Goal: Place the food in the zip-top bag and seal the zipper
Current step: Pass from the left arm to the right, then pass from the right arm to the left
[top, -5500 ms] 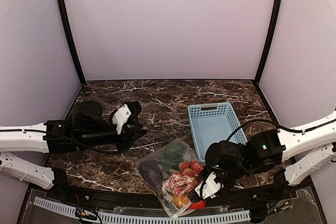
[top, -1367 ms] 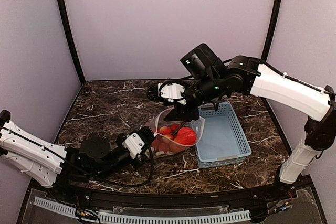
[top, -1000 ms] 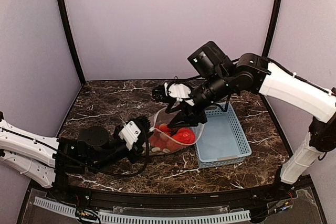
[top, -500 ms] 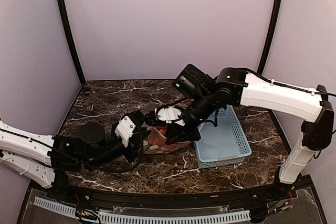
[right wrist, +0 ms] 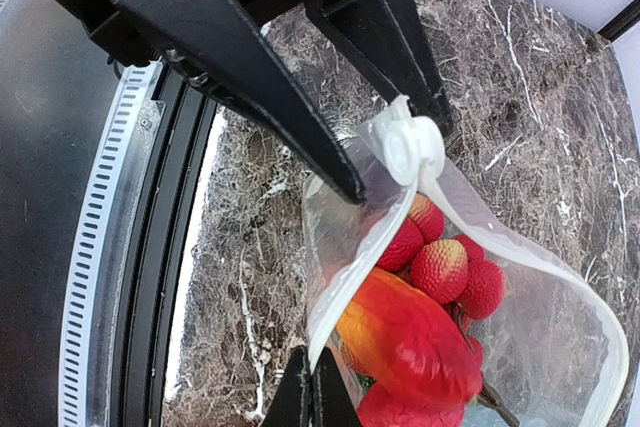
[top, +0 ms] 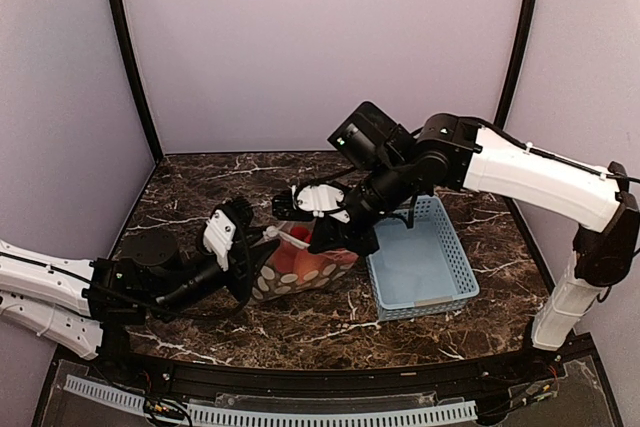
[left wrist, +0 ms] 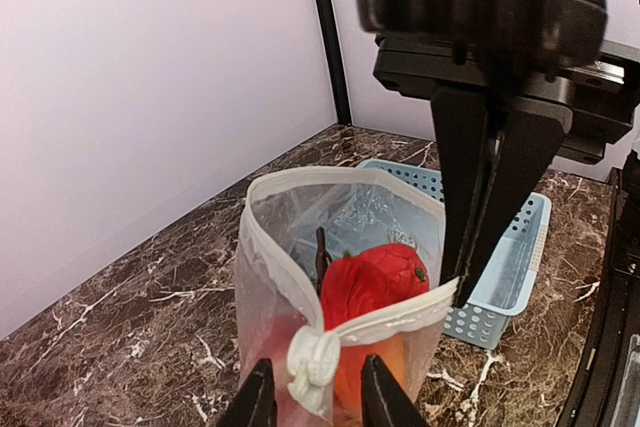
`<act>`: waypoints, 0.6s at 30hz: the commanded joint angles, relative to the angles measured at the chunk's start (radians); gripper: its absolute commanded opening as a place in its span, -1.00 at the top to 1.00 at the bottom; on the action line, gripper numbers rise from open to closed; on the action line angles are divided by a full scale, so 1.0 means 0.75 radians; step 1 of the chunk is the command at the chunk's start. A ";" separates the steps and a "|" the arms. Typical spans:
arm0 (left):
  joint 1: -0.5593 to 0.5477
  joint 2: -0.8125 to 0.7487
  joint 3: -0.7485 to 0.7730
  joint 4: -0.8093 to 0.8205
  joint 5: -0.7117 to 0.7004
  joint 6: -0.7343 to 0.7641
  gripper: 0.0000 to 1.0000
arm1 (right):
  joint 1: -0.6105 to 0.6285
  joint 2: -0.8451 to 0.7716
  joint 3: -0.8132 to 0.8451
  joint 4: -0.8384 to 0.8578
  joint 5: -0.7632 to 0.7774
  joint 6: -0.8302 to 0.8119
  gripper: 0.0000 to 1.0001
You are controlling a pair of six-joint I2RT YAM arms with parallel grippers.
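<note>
Finds the clear soft plastic zip-top bag printed with white dots just left of centre in the top view. Shows it standing mouth-up on the dark marble-patterned table, close beside the light-blue slotted plastic basket.

Counts the loading as done, or very nearly. Shows red and red-yellow round toy food heaped inside the bag, and no piece lying outside it in any of the 3 views. Cannot pick out the eggplant or the cucumber among the red pieces.

Leaves the sealing to do. Shows the mouth gaping wide in both wrist views, with the thin whitish zipper strip parted along its visible length. Places the small white slider at the near end, lower centre of the left wrist view.

Has the left gripper part-open, 1 finger on each side of the slider with a sliver of gap, clamping nothing as far as seen. Has the right gripper pinched closed on one side of the zipper strip, bottom centre of the right wrist view, holding the rim up.

Judges 1 step outstanding: closing on the slider and running it across to the opposite end.
</note>
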 commanded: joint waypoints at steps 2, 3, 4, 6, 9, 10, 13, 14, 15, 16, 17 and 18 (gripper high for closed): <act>0.046 -0.022 -0.040 0.041 0.051 0.005 0.45 | 0.004 0.013 0.042 0.004 -0.027 -0.005 1.00; 0.055 -0.020 -0.043 0.041 0.058 0.003 0.46 | 0.005 0.014 0.044 0.004 -0.031 -0.002 1.00; 0.065 -0.021 -0.048 0.041 0.064 -0.004 0.50 | 0.004 0.016 0.044 0.004 -0.030 -0.002 1.00; 0.082 -0.025 -0.061 0.048 0.090 -0.019 0.56 | 0.003 0.015 0.045 0.006 -0.026 0.000 1.00; 0.101 -0.034 -0.075 0.060 0.122 -0.044 0.57 | 0.003 0.012 0.045 0.012 -0.017 0.000 1.00; 0.108 -0.034 -0.080 0.059 0.133 -0.050 0.51 | 0.003 0.011 0.043 0.016 -0.014 0.001 1.00; 0.113 -0.031 -0.087 0.062 0.173 -0.060 0.52 | 0.004 0.014 0.041 0.021 -0.015 0.001 1.00; 0.113 -0.030 -0.089 0.066 0.183 -0.059 0.56 | 0.003 0.014 0.041 0.022 -0.016 0.002 1.00; 0.113 -0.029 -0.090 0.070 0.189 -0.057 0.61 | 0.003 0.016 0.038 0.021 -0.020 0.003 1.00; 0.115 -0.026 -0.093 0.080 0.201 -0.054 0.65 | 0.004 0.019 0.040 0.021 -0.021 0.004 1.00; 0.115 -0.024 -0.094 0.084 0.205 -0.050 0.72 | 0.003 0.022 0.040 0.021 -0.023 0.005 1.00; 0.114 -0.020 -0.092 0.091 0.211 -0.049 0.75 | 0.003 0.023 0.042 0.021 -0.024 0.006 1.00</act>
